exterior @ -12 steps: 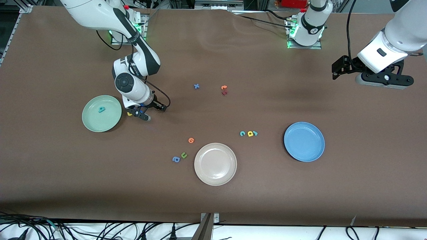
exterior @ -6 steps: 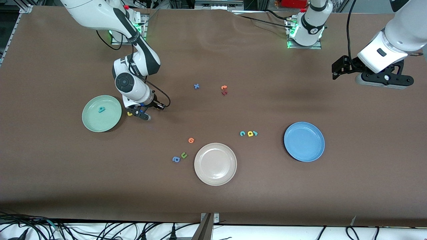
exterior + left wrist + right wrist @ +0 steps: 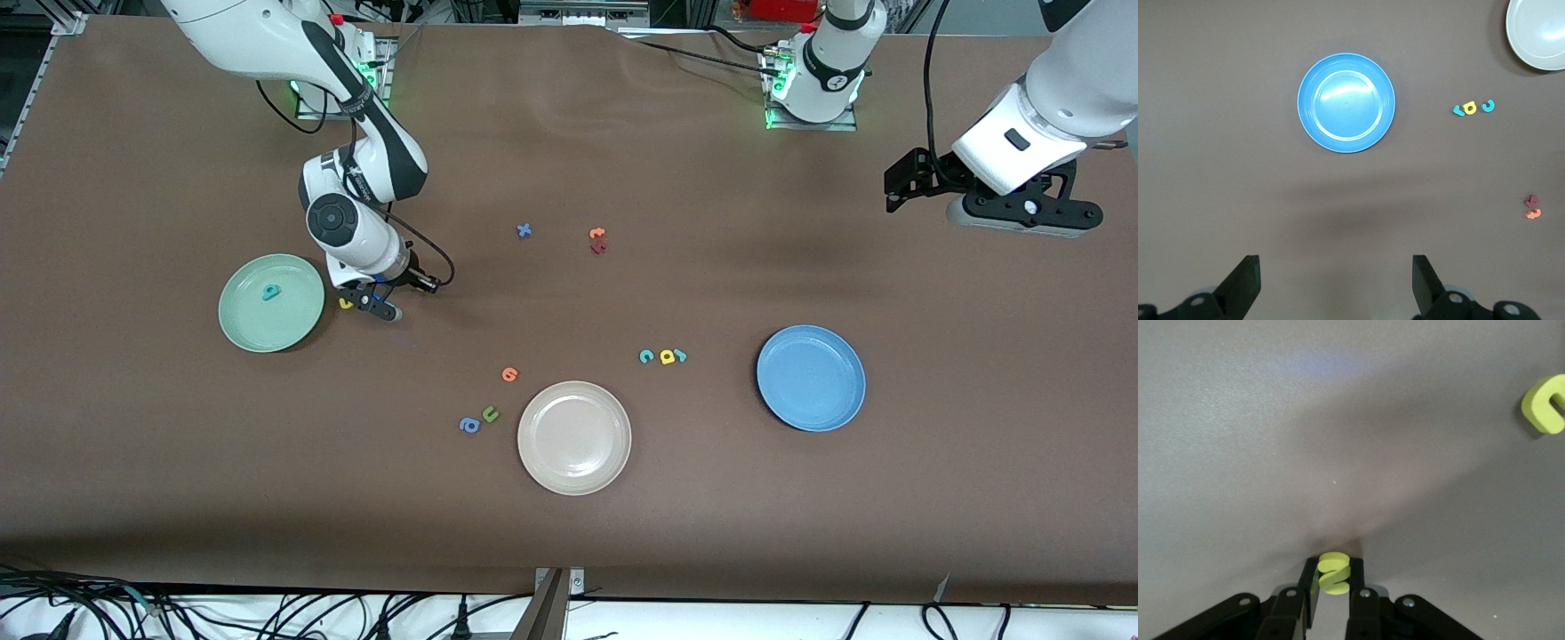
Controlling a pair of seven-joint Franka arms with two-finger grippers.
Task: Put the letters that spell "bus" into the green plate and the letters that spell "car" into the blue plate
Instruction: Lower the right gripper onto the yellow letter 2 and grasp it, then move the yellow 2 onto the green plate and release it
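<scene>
Now: right end effector (image 3: 1333, 583) clamps yellow s (image 3: 1333, 573) | left end effector (image 3: 1336, 283) released | plates: three

Brown counter (image 3: 569, 533). Mint-green plate (image 3: 249, 329), blue plate (image 3: 811, 378), beige plate (image 3: 574, 437). Teal b (image 3: 270, 292), yellow s (image 3: 1334, 574), yellow u (image 3: 1545, 405), teal c (image 3: 646, 356), yellow a (image 3: 667, 357), teal r (image 3: 680, 356).

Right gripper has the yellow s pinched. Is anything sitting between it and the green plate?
Only the yellow u lies on the table between the right gripper, shut on the yellow s, and the green plate. Nothing taller shows, so a lifted carry should pass over it.
</scene>
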